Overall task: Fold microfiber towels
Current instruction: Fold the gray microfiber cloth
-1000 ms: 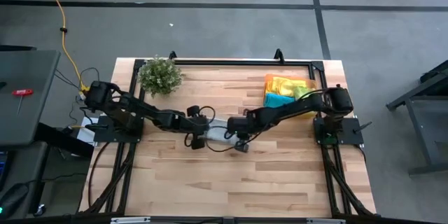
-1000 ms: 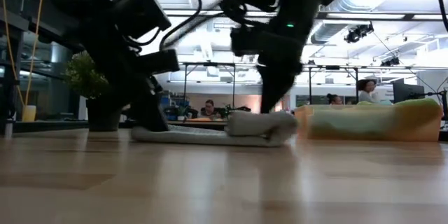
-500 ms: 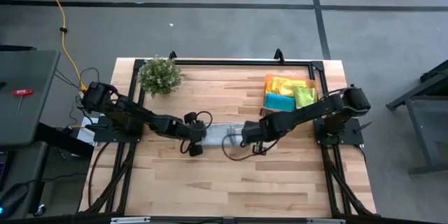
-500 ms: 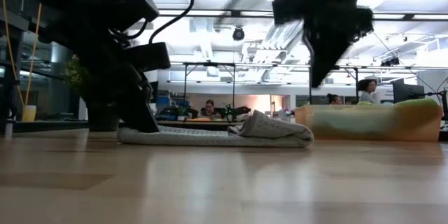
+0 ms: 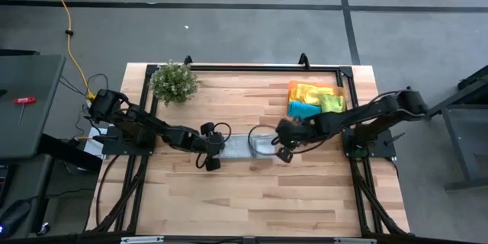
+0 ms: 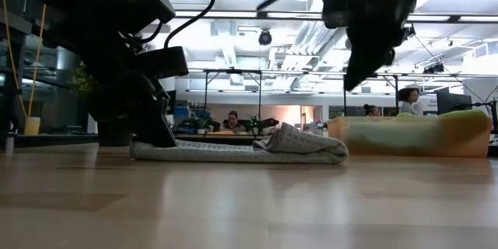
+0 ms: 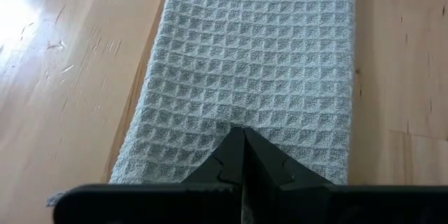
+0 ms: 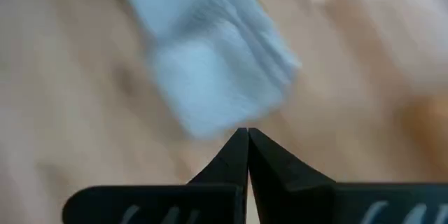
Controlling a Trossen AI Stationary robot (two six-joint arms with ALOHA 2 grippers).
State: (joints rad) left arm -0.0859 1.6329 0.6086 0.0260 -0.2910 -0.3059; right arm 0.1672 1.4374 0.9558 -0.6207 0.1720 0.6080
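A pale grey-blue waffle towel [image 5: 244, 145] lies as a long strip at the table's middle. Its right end [image 6: 299, 142] is folded back over itself. My left gripper [image 5: 221, 151] is shut and stands on the strip's left end [image 6: 144, 151]. My right gripper [image 6: 352, 84] is shut and hangs well above and to the right of the folded end, holding nothing. Its wrist view shows the towel [image 8: 210, 70] below the fingertips, blurred. Yellow [image 5: 306, 91], teal [image 5: 303, 110] and lime green [image 5: 332, 105] towels lie in the orange tray [image 5: 341, 90] at the far right. My left gripper presses its shut fingertips [image 7: 243, 140] down on the towel's top face [image 7: 241, 115], just in from the strip's left end and midway across its width. The fingers slant down from the table's left and lie along the strip. The towel lies flat on the table.
A small leafy plant [image 5: 174, 82] stands at the far left corner. A black frame rail [image 5: 252, 69] runs along the far edge. Bare wood [image 5: 252, 198] stretches toward the near edge. People sit in the room beyond the table [image 6: 405, 97].
My right gripper has risen off the towel's folded right end and drawn back toward the table's right edge, rolling as it went. The folded end has stayed on the strip but has sprung up a little. My left gripper has slid the left end slightly toward the near edge, then kept still.
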